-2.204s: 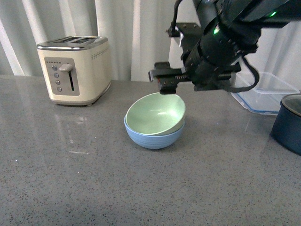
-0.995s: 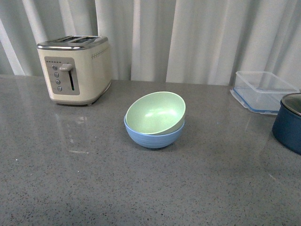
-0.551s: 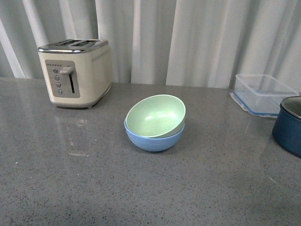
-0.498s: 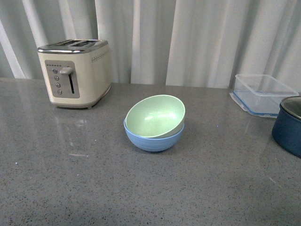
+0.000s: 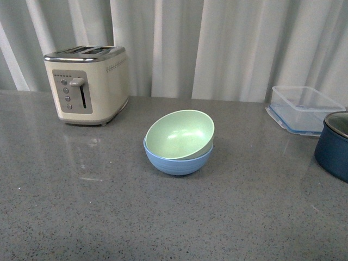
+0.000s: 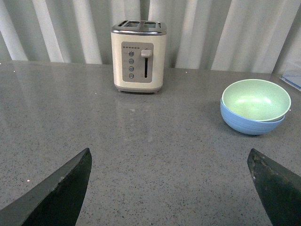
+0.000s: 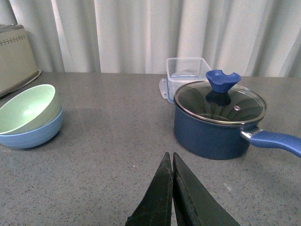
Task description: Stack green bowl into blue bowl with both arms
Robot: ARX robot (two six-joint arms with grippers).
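Note:
The green bowl [image 5: 180,133] sits tilted inside the blue bowl [image 5: 175,161] in the middle of the grey counter. Both show in the left wrist view, green bowl [image 6: 255,99] in blue bowl [image 6: 249,125], and in the right wrist view, green bowl [image 7: 27,108] in blue bowl [image 7: 34,135]. No arm shows in the front view. My left gripper [image 6: 169,157] is open and empty, low over bare counter, well short of the bowls. My right gripper [image 7: 170,155] is shut and empty, away from the bowls, near the navy pot.
A cream toaster [image 5: 88,81] stands at the back left. A clear blue-rimmed container [image 5: 303,106] sits at the back right. A dark navy pot [image 7: 217,121] with a glass lid and a blue handle [image 7: 277,142] stands at the right edge [image 5: 334,145].
The right arm, which hovered over the bowls 2.2 s ago, has withdrawn out of the front view. The bowls stay nested and still.

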